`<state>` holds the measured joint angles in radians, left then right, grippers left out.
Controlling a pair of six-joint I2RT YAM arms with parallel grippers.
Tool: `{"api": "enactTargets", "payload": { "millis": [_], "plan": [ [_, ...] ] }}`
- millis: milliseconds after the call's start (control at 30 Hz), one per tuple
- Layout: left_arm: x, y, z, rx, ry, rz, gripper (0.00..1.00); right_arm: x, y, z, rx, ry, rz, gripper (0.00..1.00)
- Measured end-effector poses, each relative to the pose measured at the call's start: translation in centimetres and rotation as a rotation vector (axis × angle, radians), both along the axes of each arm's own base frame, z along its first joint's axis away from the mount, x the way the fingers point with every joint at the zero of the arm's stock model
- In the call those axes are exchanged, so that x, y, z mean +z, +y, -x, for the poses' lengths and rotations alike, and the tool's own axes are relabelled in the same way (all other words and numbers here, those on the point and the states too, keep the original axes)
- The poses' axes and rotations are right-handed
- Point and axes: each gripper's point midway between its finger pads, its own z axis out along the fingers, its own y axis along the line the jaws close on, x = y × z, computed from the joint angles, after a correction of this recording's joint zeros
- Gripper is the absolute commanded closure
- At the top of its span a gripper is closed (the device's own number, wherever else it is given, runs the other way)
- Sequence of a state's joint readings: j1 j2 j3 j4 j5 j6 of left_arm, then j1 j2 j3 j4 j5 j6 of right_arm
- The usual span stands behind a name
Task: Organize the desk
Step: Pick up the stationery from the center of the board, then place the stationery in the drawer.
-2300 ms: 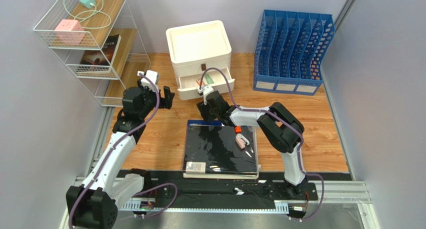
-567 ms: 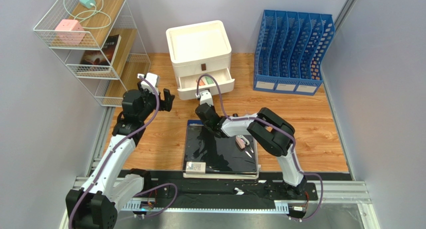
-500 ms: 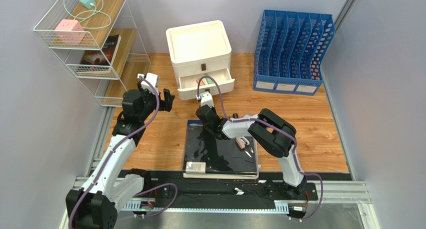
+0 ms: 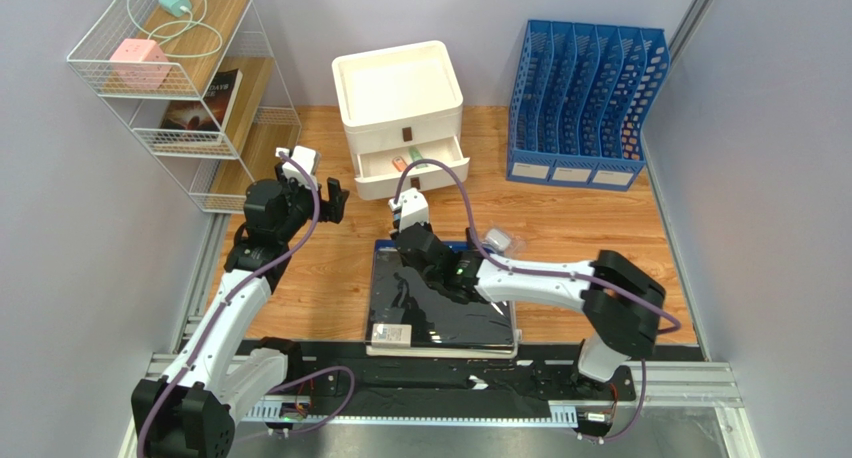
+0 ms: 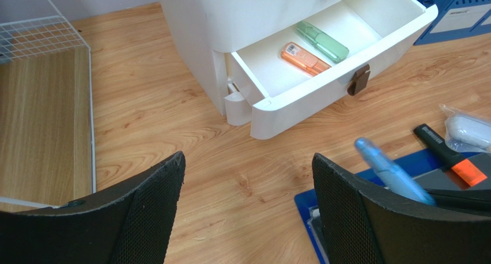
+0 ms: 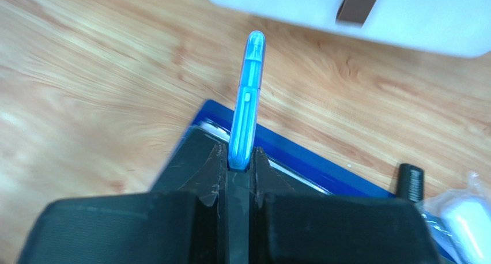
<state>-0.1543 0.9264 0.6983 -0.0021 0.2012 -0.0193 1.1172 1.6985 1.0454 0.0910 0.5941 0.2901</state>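
**Right gripper [image 6: 237,160] clamped on a blue highlighter [image 6: 246,97] above the desk [image 4: 600,228].**
The highlighter projects past the fingertips toward the open lower drawer [image 5: 311,97] of the white drawer unit [image 4: 400,88]. A green highlighter [image 5: 323,40] and an orange highlighter [image 5: 305,59] lie in the drawer. The left gripper [image 5: 248,218] hangs left of the unit, jaws wide apart. The desk spans the scene from the arm bases to the far wall, with a black folder [image 4: 440,308] at near centre and a blue file rack [image 4: 585,98] at far right.
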Motion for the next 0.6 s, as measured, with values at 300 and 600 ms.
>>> {"api": "enactTargets", "payload": {
  "millis": [300,600],
  "plan": [
    [0.2,0.0,0.1,0.001,-0.005,0.001,0.14,11.6,-1.1,-2.9,-0.038,-0.022,-0.162,1.00],
    [0.4,0.1,0.3,0.003,-0.017,0.001,0.14,10.4,-4.0,-10.3,-0.139,0.212,-0.330,1.00]
  ]
}}
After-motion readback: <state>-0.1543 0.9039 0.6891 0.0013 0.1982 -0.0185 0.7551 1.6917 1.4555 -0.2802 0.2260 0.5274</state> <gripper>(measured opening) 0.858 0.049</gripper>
